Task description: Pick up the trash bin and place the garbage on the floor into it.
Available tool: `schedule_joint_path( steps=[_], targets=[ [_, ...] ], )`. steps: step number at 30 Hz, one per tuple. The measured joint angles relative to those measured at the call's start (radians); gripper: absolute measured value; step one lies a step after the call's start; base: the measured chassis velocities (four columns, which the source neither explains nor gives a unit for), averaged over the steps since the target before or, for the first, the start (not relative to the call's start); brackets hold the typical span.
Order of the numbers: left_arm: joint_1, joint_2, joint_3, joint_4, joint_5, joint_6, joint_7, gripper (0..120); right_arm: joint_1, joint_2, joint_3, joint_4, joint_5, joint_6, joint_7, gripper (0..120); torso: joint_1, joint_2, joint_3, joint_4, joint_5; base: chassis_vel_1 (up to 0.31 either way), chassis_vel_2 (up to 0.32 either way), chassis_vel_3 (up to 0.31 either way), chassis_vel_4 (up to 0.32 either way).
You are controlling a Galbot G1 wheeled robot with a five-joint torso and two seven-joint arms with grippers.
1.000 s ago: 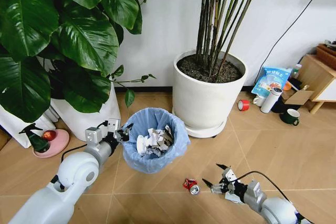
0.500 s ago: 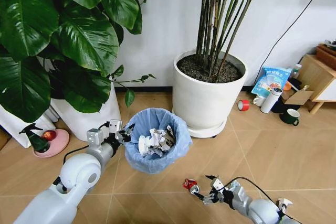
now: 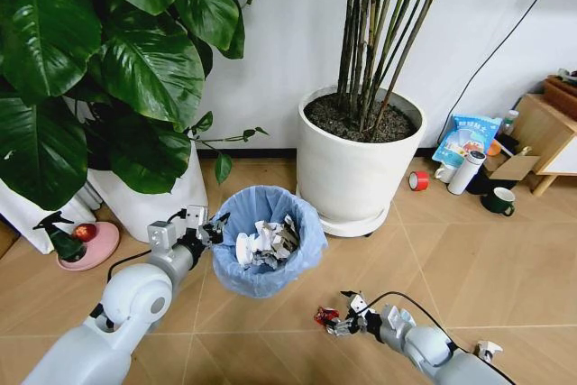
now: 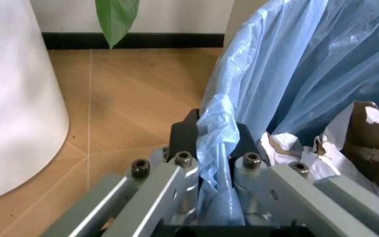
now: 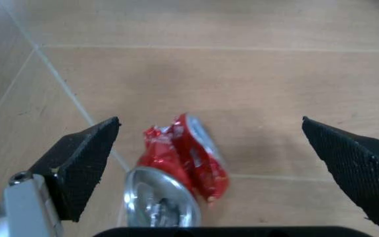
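- Left pincer (image 3: 215, 227) is clamped on the bag-lined rim of the trash bin (image 3: 264, 241), held left of the big white pot (image 3: 356, 164); thin plastic may slip or tear, so the bin could be dropped.
- Right pincer (image 3: 339, 322) is spread wide around the crushed red can (image 5: 176, 173) on the floor (image 3: 487, 268); the can could be nudged away if the closing is off-centre.

One trash bin (image 3: 264, 241), one crushed red can (image 3: 325, 316), two white plant pots (image 3: 358, 164), two grippers (image 3: 347, 315).

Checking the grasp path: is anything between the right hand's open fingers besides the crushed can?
No. In the right wrist view, the crushed can lies between the right hand fingers on bare floor.
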Motion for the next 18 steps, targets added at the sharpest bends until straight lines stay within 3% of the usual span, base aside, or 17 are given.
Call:
schedule_joint_path(
  steps=[6,18],
  targets=[
    [-0.005,-0.002,0.001,0.005,0.0,0.0,0.002,1,0.015,0.047,-0.015,-0.057,-0.008,0.001,0.002,100,0.0,0.0,0.0,0.0,0.0004,0.0,0.0,0.0,0.0],
    [-0.004,0.003,-0.002,0.007,-0.002,-0.001,0.002,1,0.034,0.066,-0.012,-0.124,-0.027,0.016,-0.002,94,0.0,0.0,0.0,0.0,0.0001,0.0,0.0,0.0,0.0]
  ],
)
